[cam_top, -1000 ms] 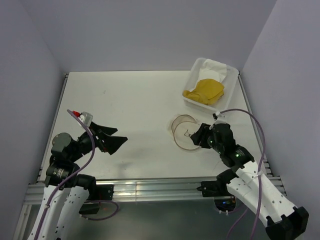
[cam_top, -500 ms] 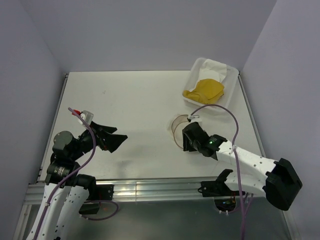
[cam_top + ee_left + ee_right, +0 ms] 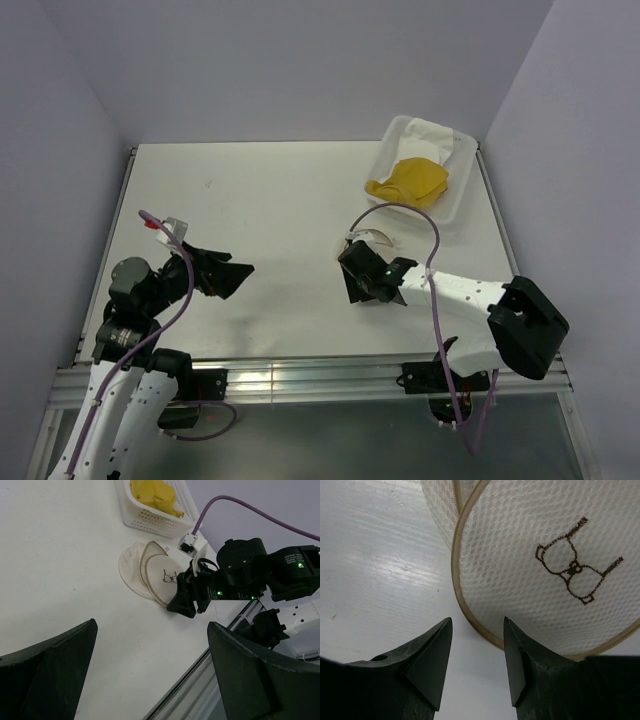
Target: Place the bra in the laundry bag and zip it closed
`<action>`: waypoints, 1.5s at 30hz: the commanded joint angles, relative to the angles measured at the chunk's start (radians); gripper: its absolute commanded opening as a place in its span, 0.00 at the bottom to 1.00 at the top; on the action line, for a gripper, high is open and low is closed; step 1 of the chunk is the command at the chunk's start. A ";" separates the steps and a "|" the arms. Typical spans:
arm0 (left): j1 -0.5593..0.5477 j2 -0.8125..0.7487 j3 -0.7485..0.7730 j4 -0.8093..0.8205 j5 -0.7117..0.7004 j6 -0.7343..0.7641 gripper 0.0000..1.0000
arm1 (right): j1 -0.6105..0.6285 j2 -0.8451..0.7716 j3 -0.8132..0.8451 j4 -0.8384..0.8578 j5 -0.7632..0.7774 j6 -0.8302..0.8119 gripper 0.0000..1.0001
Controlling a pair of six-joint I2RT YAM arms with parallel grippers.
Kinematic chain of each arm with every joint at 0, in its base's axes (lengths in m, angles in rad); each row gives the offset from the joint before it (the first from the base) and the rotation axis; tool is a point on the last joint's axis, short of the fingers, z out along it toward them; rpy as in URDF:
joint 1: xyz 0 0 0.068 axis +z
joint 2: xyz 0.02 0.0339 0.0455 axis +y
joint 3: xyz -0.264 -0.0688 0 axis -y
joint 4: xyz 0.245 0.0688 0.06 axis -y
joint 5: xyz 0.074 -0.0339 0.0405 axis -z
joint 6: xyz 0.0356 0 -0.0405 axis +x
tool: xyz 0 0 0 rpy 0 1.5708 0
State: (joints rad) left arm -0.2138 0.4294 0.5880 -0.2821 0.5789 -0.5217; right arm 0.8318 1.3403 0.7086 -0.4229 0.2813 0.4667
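The laundry bag (image 3: 520, 540), whitish mesh with a brownish rim and a small black mark (image 3: 575, 572), lies flat on the white table. In the top view only its far edge (image 3: 377, 238) shows behind my right gripper (image 3: 355, 275). My right gripper (image 3: 476, 622) is open and empty, its fingertips low at the bag's near rim, the rim just ahead of the gap. The yellow bra (image 3: 408, 180) lies in the white tray (image 3: 383, 203) at the back right. My left gripper (image 3: 225, 275) is open and empty above the table's left part, far from the bag (image 3: 150, 575).
The tray (image 3: 150, 522) with the bra (image 3: 152, 495) stands just beyond the bag. A white cloth (image 3: 432, 133) lies at the tray's far end. The table's metal front rail (image 3: 300, 375) runs along the near edge. Purple walls close in left, back and right.
My right arm has swung left and stretched out low, bringing its gripper over the bag's near side. My left gripper has barely shifted.
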 commanded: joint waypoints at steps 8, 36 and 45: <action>0.001 0.098 -0.017 0.055 -0.001 -0.105 0.99 | 0.007 0.145 0.097 0.029 0.022 0.013 0.41; -0.127 -0.103 0.173 -0.245 -0.565 -0.110 0.73 | 0.162 0.017 0.529 0.331 -0.488 0.044 0.00; -0.127 -0.084 0.231 -0.296 -0.565 -0.092 0.72 | 0.121 -0.035 0.420 0.547 -0.441 0.220 0.00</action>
State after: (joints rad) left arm -0.3378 0.3195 0.8494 -0.5247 0.0269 -0.6353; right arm 0.9852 1.3434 1.2167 0.0212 -0.1814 0.6147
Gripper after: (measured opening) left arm 0.723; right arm 0.007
